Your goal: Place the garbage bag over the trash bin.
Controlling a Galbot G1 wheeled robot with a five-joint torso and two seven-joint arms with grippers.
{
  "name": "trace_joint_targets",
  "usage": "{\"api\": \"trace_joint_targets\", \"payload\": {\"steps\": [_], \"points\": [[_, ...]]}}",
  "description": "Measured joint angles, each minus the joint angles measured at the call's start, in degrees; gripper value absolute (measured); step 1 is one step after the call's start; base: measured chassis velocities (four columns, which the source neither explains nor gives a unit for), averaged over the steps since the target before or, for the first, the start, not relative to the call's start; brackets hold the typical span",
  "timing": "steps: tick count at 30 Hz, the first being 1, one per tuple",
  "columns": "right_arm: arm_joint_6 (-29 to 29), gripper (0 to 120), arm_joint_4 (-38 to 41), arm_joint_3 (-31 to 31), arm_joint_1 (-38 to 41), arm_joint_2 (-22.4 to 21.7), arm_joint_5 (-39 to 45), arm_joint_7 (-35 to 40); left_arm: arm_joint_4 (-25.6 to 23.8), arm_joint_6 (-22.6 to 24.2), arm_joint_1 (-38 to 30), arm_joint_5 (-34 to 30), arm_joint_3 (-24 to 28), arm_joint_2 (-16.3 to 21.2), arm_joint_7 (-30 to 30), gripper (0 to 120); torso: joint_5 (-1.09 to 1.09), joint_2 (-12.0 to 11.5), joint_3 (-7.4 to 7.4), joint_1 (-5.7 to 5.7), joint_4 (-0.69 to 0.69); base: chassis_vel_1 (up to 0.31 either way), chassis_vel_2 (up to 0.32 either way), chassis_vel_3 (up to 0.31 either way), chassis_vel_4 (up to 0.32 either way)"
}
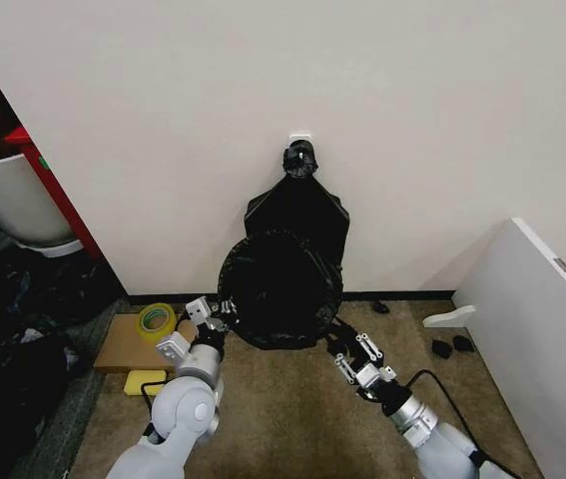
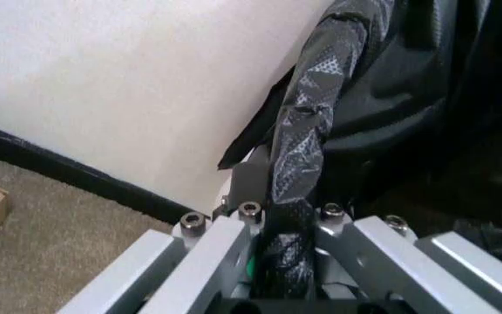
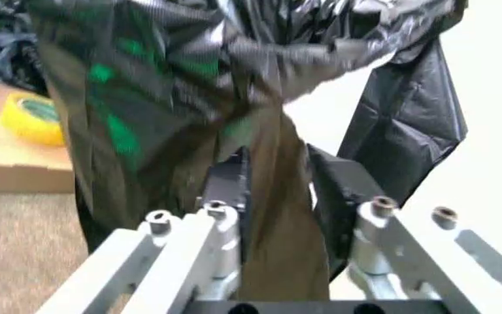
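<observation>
Left gripper [image 1: 206, 319] low at the left edge of the garbage bag [image 1: 281, 287], fingers pinched on a rolled, twisted strip of the black film; same strip seen running up between the metal fingers [image 2: 225, 252] in the left wrist view, cream wall and dark skirting just behind. Right gripper [image 1: 348, 352] at the bag's lower right edge, jaws closing on a gathered fold of glossy plastic; dark pads [image 3: 231, 190] apart on either side of that fold in the right wrist view. Bag stretched round and wide between the two grippers, against the wall, mouth facing up toward the head camera, crinkled interior visible. No trash bin under the black film. Flat black bundle [image 1: 297, 215] with knotted top hanging on the wall directly behind the bag. Yellow tape roll [image 1: 157, 319] on a cardboard sheet [image 1: 128, 349] just left of the left gripper, on brown carpet. White panel [image 1: 542, 319] well off to the right.
</observation>
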Motion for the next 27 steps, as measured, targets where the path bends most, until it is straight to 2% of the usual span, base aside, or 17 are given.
{"api": "trace_joint_targets", "payload": {"steps": [3,4,5,8,12,16,21,27], "points": [[3.56,7,-2.95,2.58,0.86,-0.11,-0.34,-4.29,-0.25,-0.02,0.16,0.12,0.05,-0.05,0.0,0,0.0,0.0,0.0,0.0,0.0,0.0,0.0,0.0,0.0],[5.5,0,-4.41,4.09,1.46,-0.03,0.83,-7.87,-0.58,-0.02,0.35,0.19,0.1,-0.08,0.01,0,0.0,0.0,0.0,0.0,0.0,0.0,0.0,0.0,0.0],[5.5,0,-4.41,4.09,1.46,-0.03,0.83,-7.87,-0.58,-0.02,0.35,0.19,0.1,-0.08,0.01,0,0.0,0.0,0.0,0.0,0.0,0.0,0.0,0.0,0.0],[9.55,0,-6.95,7.28,3.28,0.82,1.95,-14.63,-0.94,-0.01,0.93,0.64,0.55,-0.07,0.0,0,0.0,0.0,0.0,0.0,0.0,0.0,0.0,0.0,0.0],[10.64,0,-7.56,8.38,4.01,1.04,2.47,-16.9,-1.36,0.03,1.31,0.85,0.77,-0.17,-0.04,0,-0.01,0.0,0.0,0.0,0.0,0.0,0.0,0.0,0.0],[10.26,0,-7.78,8.93,4.23,1.12,1.88,-16.66,-1.84,0.2,1.66,0.9,0.94,-0.13,-0.06,0,0.0,0.0,0.0,0.0,-0.01,0.0,0.0,0.0,0.0],[9.03,0,-9.4,10.49,5.39,1.67,-3.1,-13.65,-3.46,1.52,2.91,0.81,1.91,0.89,-0.1,0,-0.01,0.0,0.0,0.0,0.0,0.0,0.0,0.0,0.0],[6.9,0,-11.05,7.68,5.57,0.54,-2.7,-6.52,-4.85,2.37,4.1,2.62,2.29,3.38,0.04,0,0.0,0.0,0.0,0.0,0.01,0.0,0.0,0.0,0.0]]}}
